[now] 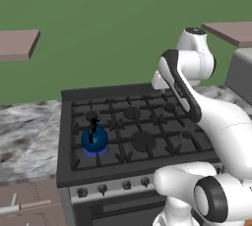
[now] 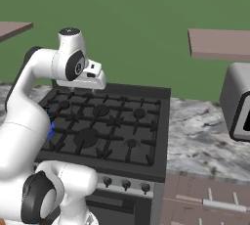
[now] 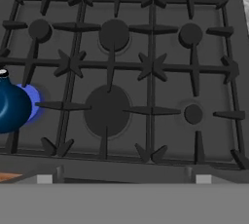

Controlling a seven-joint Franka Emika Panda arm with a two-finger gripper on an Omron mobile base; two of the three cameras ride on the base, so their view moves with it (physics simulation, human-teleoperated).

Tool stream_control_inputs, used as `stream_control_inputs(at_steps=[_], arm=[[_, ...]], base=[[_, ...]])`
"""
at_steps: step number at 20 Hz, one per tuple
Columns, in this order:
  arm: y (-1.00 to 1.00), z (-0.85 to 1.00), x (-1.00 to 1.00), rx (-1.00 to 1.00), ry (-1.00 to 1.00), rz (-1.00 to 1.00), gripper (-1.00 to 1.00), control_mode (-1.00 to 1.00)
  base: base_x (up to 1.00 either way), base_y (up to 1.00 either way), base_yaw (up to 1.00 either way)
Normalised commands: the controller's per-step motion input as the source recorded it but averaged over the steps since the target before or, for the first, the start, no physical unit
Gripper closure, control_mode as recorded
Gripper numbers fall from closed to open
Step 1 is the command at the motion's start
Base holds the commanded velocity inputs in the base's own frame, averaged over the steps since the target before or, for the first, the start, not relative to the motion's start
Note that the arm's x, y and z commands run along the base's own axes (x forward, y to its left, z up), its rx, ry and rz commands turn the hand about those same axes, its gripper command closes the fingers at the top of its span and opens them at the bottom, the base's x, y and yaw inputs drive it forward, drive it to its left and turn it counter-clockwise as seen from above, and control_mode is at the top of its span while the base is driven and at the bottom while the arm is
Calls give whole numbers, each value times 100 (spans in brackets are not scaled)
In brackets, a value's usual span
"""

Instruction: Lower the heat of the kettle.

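On the front left burner of the black stove (image 1: 142, 122) sits the kettle (image 1: 94, 139), a small glossy blue one with a thin black handle standing upright. A blue glow shows beneath it on the grate. From the hand camera, the kettle (image 3: 12, 105) lies at the left edge, partly cut off, with the same blue glow beside it.

Along the stove's front panel runs a row of small dark knobs (image 1: 102, 188), also seen from the right side (image 2: 126, 185). Grey marbled counter (image 1: 27, 141) lies on both sides of the stove, and a grey box-like appliance (image 2: 238, 102) stands on the counter to the right.

The white arm (image 2: 68, 65) reaches up and over the stove, its hand raised well above the grates and looking down on them. The fingers themselves cannot be made out; the hand stands wide apart and has hold of nothing.
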Motion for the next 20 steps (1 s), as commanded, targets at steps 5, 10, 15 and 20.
stream_control_inputs(at_steps=[5, 10, 15, 20], arm=[[0, 0, 0, 0, 0, 0, -100, 100], [0, 0, 0, 0, 0, 0, -100, 100], [0, 0, 0, 0, 0, 0, -100, 100], [0, 0, 0, 0, 0, 0, -100, 100]], base=[[32, -11, -3], [47, 0, -12], [42, 0, -17], [13, 0, -8]])
